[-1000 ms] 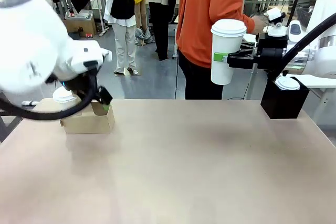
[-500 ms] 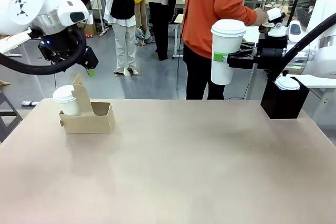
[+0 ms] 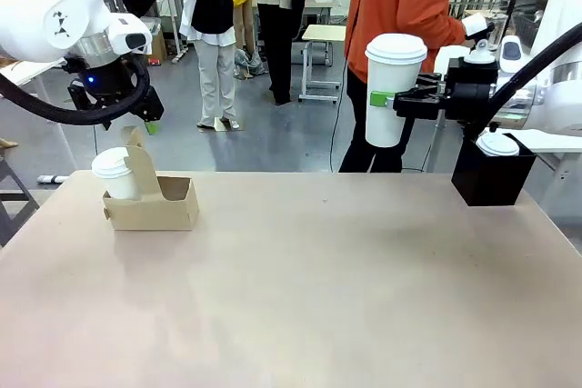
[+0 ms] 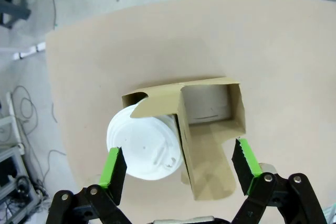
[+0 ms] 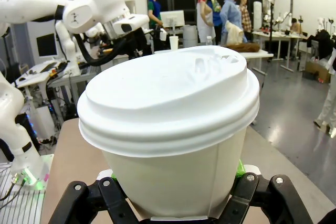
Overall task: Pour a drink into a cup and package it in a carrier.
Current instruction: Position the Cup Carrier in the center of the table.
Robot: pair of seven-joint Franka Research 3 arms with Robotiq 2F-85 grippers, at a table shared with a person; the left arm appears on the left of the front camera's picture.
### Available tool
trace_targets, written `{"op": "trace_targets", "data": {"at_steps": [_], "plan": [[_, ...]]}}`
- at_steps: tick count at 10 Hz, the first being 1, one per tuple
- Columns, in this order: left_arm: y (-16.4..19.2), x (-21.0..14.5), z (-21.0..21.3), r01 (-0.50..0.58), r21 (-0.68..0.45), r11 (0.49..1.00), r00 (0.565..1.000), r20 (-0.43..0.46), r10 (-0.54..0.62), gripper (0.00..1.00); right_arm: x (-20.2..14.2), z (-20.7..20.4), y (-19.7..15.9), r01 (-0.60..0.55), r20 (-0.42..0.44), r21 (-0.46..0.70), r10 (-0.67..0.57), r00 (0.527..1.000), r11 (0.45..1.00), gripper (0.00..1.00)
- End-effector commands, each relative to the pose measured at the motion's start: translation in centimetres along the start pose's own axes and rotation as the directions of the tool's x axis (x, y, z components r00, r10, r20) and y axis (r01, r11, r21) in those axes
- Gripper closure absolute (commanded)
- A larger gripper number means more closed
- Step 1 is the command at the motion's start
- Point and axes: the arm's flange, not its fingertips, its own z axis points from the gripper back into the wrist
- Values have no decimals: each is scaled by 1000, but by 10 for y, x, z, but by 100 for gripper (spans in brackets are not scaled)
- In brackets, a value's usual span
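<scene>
Left hand (image 4: 178, 153) lifted off carrier (image 3: 159, 213), right hand (image 3: 386, 99) gripping cup (image 3: 394, 65)

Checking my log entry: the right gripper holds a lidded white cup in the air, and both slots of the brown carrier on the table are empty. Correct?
Not quite. One slot of the carrier already holds a lidded cup; only the other slot is empty, as the left wrist view shows. The right gripper does hold a white cup in the air.
</scene>
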Motion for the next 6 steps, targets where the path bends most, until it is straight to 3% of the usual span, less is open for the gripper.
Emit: {"op": "trace_targets", "data": {"at_steps": [1, 2, 3, 4, 6], "plan": [[-3, 3, -3, -55, 4, 998, 998, 21, 55, 0, 3, -1, 1, -9, 9, 9, 9, 1000, 1000, 19], [-1, 3, -4, -59, 19, 998, 998, 16, 59, 57, 3, -1, 1, -9, 9, 9, 9, 1000, 1000, 19], [-2, 4, -5, -59, 24, 998, 998, 14, 58, 59, 3, -1, 1, -9, 9, 9, 9, 1000, 1000, 19], [-1, 4, -7, -65, 25, 998, 998, 4, 65, 100, 3, -1, 1, -9, 9, 9, 9, 1000, 1000, 19], [0, 2, -10, -82, 30, 996, 997, -5, 82, 100, 3, -1, 1, -9, 9, 9, 9, 1000, 1000, 19]]}}
